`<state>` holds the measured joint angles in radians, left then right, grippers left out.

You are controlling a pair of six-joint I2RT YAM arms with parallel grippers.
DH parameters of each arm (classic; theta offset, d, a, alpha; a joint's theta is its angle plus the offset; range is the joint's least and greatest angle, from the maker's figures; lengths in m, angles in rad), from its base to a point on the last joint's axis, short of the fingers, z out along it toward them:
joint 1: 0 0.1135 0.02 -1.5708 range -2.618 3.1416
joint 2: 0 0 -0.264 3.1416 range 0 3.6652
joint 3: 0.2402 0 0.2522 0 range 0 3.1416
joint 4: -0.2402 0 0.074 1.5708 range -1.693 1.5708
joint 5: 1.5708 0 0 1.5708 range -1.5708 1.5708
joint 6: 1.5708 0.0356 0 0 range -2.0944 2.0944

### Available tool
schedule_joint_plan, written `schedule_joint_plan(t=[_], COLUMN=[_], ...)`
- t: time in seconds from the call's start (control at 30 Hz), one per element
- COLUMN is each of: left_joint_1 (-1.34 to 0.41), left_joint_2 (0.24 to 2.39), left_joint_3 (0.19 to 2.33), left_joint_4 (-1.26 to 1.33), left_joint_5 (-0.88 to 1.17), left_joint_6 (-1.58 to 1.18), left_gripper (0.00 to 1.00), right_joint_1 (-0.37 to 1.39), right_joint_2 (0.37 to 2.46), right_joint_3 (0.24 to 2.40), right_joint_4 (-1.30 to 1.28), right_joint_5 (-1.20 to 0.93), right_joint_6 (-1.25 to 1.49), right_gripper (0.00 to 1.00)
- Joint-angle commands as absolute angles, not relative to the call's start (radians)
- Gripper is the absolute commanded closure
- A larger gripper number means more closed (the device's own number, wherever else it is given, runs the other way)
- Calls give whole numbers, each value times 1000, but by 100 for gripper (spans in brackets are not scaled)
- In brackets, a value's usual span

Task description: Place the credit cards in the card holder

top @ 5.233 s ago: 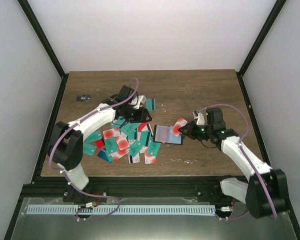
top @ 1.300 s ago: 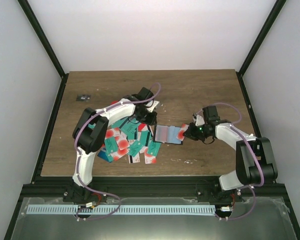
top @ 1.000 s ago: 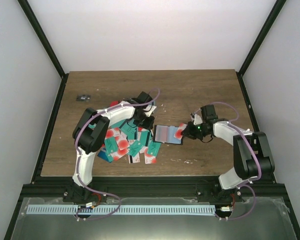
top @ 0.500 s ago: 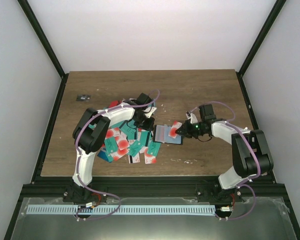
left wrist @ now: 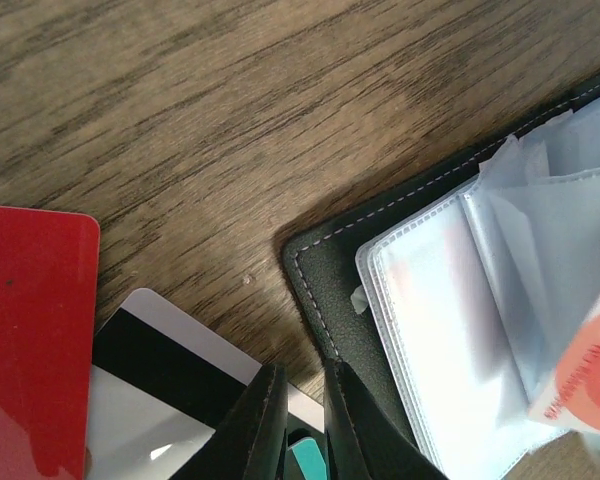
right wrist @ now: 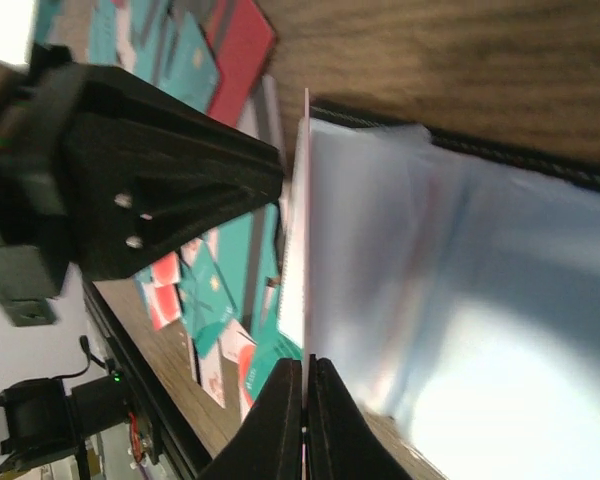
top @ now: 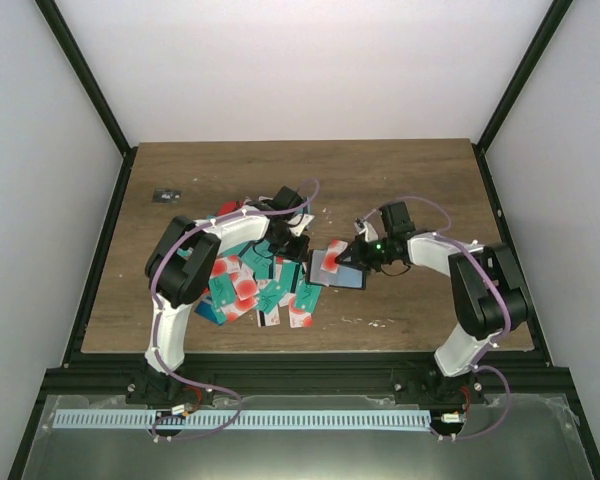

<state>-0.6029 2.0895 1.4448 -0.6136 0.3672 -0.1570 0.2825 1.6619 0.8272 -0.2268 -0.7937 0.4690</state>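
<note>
The black card holder (top: 346,279) lies open on the table, its clear sleeves (left wrist: 450,300) facing up. My right gripper (top: 351,258) is shut on a white credit card with a red circle (top: 331,258) and holds it over the holder's left half. In the right wrist view this card (right wrist: 305,200) shows edge-on against the sleeves (right wrist: 460,300). My left gripper (top: 298,248) is at the holder's left edge. Its jaws (left wrist: 300,420) are shut to a thin slit with nothing in it, and one finger rests on the holder's black cover (left wrist: 325,270). Many more credit cards (top: 245,285) lie heaped to the left.
A red card (left wrist: 30,320), a white card with a black stripe (left wrist: 170,375) and a teal card (left wrist: 310,455) lie beside the left fingers. A tiny dark object (top: 166,195) sits at the far left. Black frame posts and white walls stand round the table.
My right gripper has carried the red-circle card leftwards, from the holder's right edge to over its left half. The left gripper has come down to the holder's left edge.
</note>
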Motion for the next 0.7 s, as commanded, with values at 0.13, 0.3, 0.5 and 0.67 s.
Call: schedule_joint_plan(t=[0.13, 0.3, 0.5, 0.67], left_joint_1=[-604, -603, -603, -600], left_joint_2=[2094, 2089, 2083, 2032], left_joint_3=[1405, 1402, 1404, 1431], left_joint_4=[-634, -637, -644, -670], left_joint_5=[379, 375, 367, 339], left_joint_6=[-161, -157, -151, -144], left_gripper=[86, 86, 87, 86], right_joint_1=[292, 251, 218, 218], right_joint_2=[1597, 1501, 1422, 1401], right_joint_3=[988, 1040, 913, 835], right_joint_4=[-152, -374, -464, -388], right_joint_5=[-1029, -735, -524, -669], right_joint_6=[477, 437, 433, 404], right_gripper=[99, 99, 99, 99])
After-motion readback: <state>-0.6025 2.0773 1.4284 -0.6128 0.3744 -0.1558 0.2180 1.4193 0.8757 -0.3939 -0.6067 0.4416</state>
